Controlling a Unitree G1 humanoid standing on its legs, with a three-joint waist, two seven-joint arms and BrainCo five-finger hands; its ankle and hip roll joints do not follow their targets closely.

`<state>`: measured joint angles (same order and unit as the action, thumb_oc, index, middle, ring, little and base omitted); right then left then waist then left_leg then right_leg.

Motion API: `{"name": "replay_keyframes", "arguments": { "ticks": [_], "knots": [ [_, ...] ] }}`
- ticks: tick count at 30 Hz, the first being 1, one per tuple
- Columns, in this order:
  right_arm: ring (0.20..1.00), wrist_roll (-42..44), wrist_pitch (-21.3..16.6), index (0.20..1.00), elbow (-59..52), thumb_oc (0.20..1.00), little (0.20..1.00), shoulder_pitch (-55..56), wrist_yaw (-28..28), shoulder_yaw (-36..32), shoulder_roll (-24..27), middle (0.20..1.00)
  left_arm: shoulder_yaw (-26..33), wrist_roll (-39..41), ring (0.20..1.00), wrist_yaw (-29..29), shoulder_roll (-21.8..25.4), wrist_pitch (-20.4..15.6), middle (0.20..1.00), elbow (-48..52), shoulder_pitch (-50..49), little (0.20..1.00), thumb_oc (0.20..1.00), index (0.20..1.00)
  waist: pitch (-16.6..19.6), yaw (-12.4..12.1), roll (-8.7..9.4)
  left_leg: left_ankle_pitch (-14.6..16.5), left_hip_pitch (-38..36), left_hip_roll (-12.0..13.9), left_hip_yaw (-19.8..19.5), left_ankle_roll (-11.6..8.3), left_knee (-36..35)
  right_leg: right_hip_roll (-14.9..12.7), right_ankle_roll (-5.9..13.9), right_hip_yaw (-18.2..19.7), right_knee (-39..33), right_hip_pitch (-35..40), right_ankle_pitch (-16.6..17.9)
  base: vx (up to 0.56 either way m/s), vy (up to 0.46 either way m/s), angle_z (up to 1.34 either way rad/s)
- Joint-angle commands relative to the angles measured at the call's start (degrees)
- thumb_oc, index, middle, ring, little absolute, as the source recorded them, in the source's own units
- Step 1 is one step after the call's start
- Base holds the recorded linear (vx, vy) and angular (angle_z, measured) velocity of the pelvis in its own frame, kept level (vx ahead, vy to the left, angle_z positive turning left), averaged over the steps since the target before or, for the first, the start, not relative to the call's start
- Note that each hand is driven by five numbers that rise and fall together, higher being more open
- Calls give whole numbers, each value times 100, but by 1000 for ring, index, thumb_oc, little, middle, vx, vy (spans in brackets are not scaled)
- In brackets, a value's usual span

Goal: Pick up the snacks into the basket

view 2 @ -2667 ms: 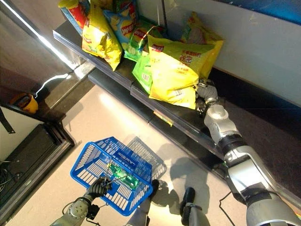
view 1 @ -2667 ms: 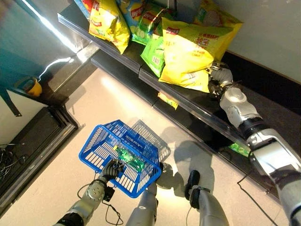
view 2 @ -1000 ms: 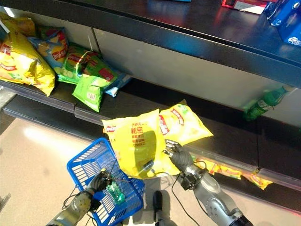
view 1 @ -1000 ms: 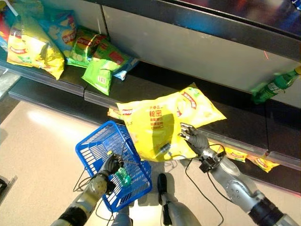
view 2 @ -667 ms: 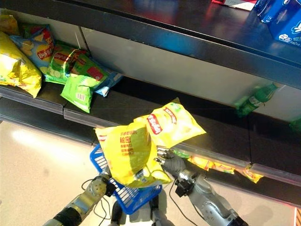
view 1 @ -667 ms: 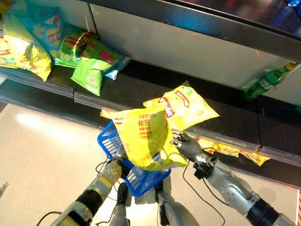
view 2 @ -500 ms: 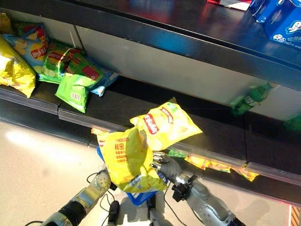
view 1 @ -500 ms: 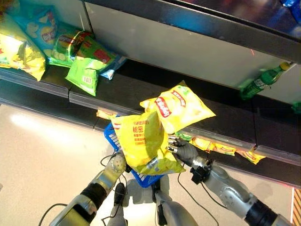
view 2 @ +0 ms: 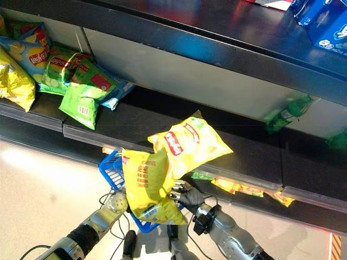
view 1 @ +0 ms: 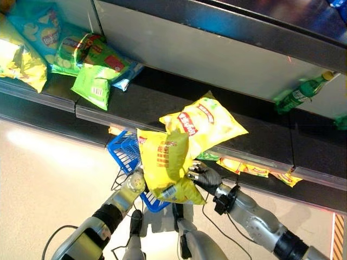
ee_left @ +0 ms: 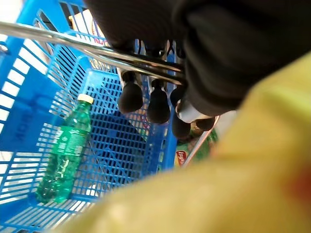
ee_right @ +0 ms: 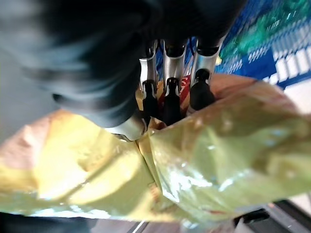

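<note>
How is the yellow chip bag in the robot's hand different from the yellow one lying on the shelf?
The held yellow bag hangs upright over the blue basket, pinched by the right hand; the shelf bag lies flat on the dark shelf, untouched. The held bag is creased and folded, the shelf bag puffed and smooth. Both are yellow with red print.
</note>
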<state>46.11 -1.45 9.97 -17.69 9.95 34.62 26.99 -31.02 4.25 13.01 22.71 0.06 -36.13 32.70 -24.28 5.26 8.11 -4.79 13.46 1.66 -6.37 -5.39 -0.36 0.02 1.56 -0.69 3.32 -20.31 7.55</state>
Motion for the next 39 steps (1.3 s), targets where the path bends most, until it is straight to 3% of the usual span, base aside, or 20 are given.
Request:
{"name": "replay_keyframes", "arguments": {
  "ticks": [1, 6, 9, 10, 21, 35, 39],
  "knots": [
    [200, -812, -255, 200, 258, 200, 200, 86, -57, 54, -211, 200, -43, 116, 200, 89, -377, -710, 200, 885, 990, 200, 200, 200, 228, -105, 23, 379, 313, -103, -17, 32, 495, -505, 740, 209, 549, -268, -518, -6, 12, 5],
    [200, -2176, -415, 200, 1314, 200, 200, -125, -324, 37, -286, 200, -57, 138, 200, 35, -357, -765, 200, 991, 949, 200, 200, 200, 187, -144, -39, 398, 360, -140, -19, 48, 550, -552, 749, 198, 578, -311, -508, 0, 1, 1],
    [200, -2562, -372, 200, 1566, 200, 200, -221, -405, 86, -315, 200, -98, 194, 200, 2, -364, -789, 200, 1032, 948, 200, 200, 200, 169, -158, -67, 399, 371, -153, -27, 52, 562, -567, 752, 190, 587, -313, -505, 2, -1, 1],
    [200, -3078, -366, 200, 1792, 200, 200, -369, -464, 188, -342, 200, -117, 240, 200, -22, -361, -796, 200, 1085, 930, 200, 200, 200, 158, -183, -106, 399, 389, -167, -36, 54, 571, -579, 748, 176, 596, -330, -506, 0, 0, 0],
    [200, -3952, -212, 200, 3395, 200, 200, -1274, -1102, 286, -1059, 200, -346, 635, 200, -67, -556, -786, 200, 1312, 876, 200, 200, 200, 120, -333, -279, 383, 504, -225, -95, 70, 609, -611, 749, 144, 591, -401, -489, 0, 0, 0],
    [200, -4668, -21, 200, 4664, 200, 200, -1910, -1570, 366, -1488, 200, -528, 921, 200, -1, -801, -768, 200, 1682, 878, 200, 200, 200, 74, -484, -506, 336, 620, -287, -187, 76, 581, -675, 743, 49, 604, -461, -493, -3, 1, 5],
    [200, -4896, 66, 200, 5634, 200, 200, -2230, -1802, 255, -1591, 200, -630, 1109, 200, 6, -870, -790, 200, 1818, 953, 200, 200, 200, 13, -573, -630, 324, 686, -338, -227, 88, 604, -706, 750, 28, 632, -520, -477, -14, 13, 9]
  ]
}}
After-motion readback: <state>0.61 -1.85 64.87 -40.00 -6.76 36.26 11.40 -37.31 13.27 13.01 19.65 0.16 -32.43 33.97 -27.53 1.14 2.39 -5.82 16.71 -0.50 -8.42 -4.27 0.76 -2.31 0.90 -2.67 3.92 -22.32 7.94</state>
